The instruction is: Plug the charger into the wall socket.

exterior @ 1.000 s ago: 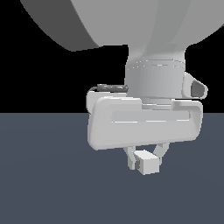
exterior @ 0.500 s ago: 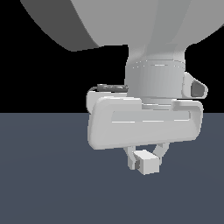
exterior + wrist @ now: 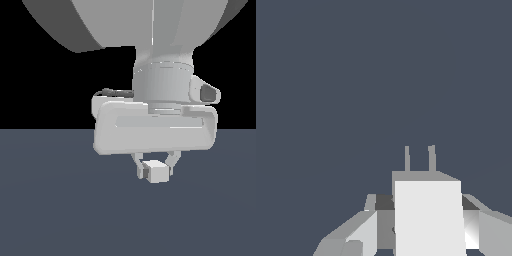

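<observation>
Charger (image 3: 156, 172) clamped between closed gripper (image 3: 155, 164) fingers, two prongs (image 3: 419, 159) pointing outward; position changed from a second ago; wall socket out of view, insertion pending.

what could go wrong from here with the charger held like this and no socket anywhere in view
1. The wall socket shows in neither view, so the arm may have nothing to line up the two prongs against.
2. The fingers pinch the charger only by its sides near one end; a nudge could twist it in the gripper and tilt the prongs.
</observation>
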### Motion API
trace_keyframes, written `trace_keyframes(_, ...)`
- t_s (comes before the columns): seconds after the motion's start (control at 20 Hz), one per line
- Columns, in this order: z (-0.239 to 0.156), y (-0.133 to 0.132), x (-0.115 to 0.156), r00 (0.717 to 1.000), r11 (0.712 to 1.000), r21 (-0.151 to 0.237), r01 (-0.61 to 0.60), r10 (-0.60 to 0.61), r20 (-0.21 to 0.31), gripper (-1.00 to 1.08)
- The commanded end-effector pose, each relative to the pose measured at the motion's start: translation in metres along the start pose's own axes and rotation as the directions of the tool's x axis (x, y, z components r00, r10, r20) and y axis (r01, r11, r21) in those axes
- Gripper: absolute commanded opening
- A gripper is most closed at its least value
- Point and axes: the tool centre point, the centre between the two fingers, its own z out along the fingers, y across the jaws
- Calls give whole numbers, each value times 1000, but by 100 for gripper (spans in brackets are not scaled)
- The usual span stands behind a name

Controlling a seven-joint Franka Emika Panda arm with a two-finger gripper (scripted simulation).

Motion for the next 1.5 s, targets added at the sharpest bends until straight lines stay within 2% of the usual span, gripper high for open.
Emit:
trace_keyframes(0.0, -7, -4, 11, 1000, 1000, -3, -23, 23, -1, -100)
trace_keyframes(0.5, -39, -19, 72, 989, 988, -22, -151, 151, -3, -100)
trace_keyframes(0.8, -52, -22, 98, 979, 978, -31, -204, 204, -4, -100)
trace_keyframes(1.05, -57, -22, 109, 974, 974, -34, -226, 226, -4, -100)
trace_keyframes(1.45, -57, -22, 110, 974, 973, -34, -228, 228, -4, -100)
